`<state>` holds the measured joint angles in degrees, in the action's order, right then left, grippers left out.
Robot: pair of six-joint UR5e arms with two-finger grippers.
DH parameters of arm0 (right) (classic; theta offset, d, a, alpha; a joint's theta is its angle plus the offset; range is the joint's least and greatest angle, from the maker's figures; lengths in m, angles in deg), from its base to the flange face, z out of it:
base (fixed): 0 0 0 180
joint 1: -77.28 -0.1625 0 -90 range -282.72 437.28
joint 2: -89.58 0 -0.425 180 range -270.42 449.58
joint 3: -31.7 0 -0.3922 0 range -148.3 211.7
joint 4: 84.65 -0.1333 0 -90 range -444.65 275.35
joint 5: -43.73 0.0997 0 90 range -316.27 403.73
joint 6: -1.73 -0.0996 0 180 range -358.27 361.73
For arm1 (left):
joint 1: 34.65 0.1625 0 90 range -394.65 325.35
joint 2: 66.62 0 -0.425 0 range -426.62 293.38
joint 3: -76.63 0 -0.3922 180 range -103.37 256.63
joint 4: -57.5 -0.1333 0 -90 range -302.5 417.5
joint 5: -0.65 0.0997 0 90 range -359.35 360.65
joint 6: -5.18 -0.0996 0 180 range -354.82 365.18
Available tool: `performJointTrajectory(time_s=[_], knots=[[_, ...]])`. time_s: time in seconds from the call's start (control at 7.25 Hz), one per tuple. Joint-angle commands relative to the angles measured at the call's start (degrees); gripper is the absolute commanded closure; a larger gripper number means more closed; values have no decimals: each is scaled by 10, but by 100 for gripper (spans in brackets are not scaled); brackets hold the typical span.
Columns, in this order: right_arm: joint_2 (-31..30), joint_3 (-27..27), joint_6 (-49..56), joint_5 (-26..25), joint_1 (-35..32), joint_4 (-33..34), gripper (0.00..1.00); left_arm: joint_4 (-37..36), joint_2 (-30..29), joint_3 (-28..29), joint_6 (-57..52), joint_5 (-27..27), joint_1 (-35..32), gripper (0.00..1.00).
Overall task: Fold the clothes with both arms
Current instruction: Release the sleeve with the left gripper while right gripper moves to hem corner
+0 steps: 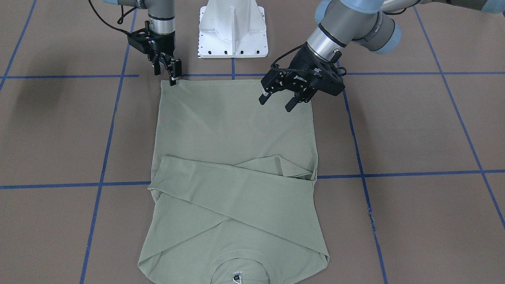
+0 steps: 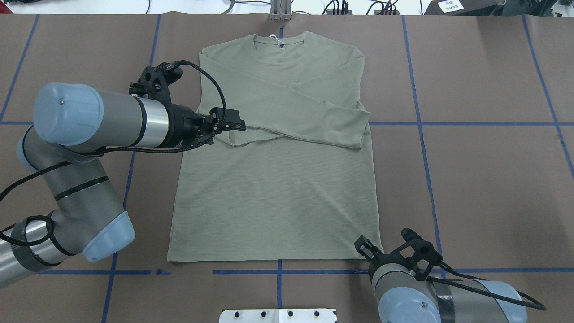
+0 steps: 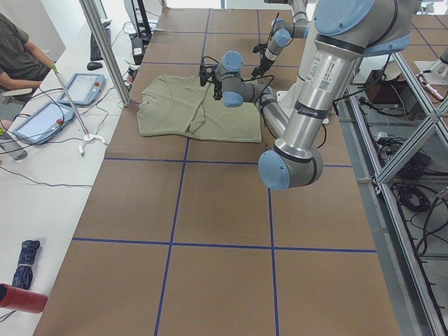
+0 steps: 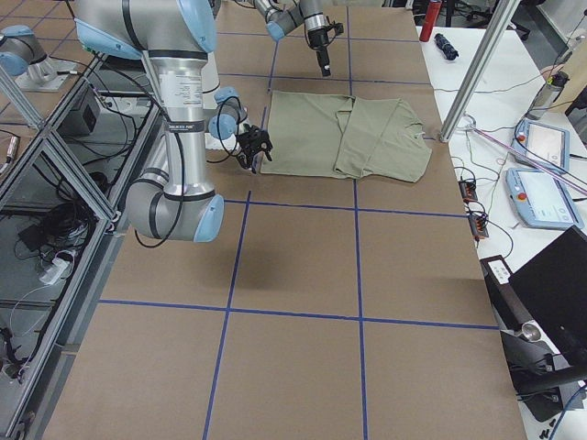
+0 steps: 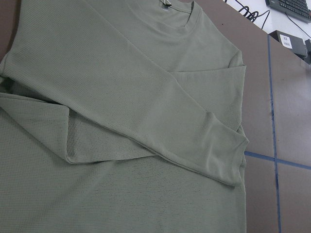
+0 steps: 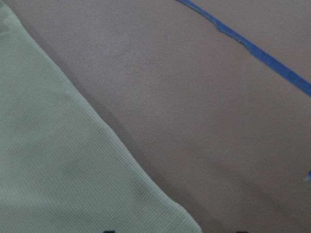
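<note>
The right black two-finger gripper is seen pointing down with its fingers apart. It is set at the corner of the hem that lies just in front of the white metal pedestal base, toward the robot's right. In the right wrist view the two fingertips are barely visible, and the cloth corner appears between them. The left black two-finger gripper is also spread wide and holds nothing. It is held above the cloth, tilted, over the middle of the shirt, well away from the other hem corner.

The pale sage-green long-sleeve knit shirt is laid flat on the brown table, its hem toward the pedestal base and its ribbed collar away from it. Both sleeves are crossed over the chest, well away from the base.

The step in hand is judged to be the taking of both hem corners, so that the lower half can be folded away from the base onto the sleeves. It would be done well if the left gripper were moved to its corner and lowered fully onto it before either pair of fingers is brought together. Both layers of knit should be caught, the two corners raised level and carried at one pace, and the hem kept taut. The crossed sleeves should not be dragged out of place.
</note>
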<state>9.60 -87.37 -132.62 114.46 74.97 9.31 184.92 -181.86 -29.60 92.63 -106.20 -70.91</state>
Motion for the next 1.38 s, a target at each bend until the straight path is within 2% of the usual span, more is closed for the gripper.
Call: performJointTrajectory(time_s=[0.0, 0.28, 0.83, 0.96, 1.1, 1.24], knots=[[0, 2, 8, 3, -3, 0, 15, 0, -1, -1, 0, 1, -1, 4], [0, 6, 9, 3, -2, 0, 19, -1, 0, -1, 0, 1, -2, 4], [3, 16, 23, 5, -16, 0, 19, -1, 0, 0, 0, 1, -2, 4], [5, 19, 23, 5, -15, -2, 23, -1, 0, 1, 1, 1, -2, 4], [16, 20, 23, 4, -15, -2, 45, -1, 0, 0, 1, 1, -2, 4], [22, 24, 23, 4, -15, -1, 83, -1, 0, 1, 1, 1, -2, 4]])
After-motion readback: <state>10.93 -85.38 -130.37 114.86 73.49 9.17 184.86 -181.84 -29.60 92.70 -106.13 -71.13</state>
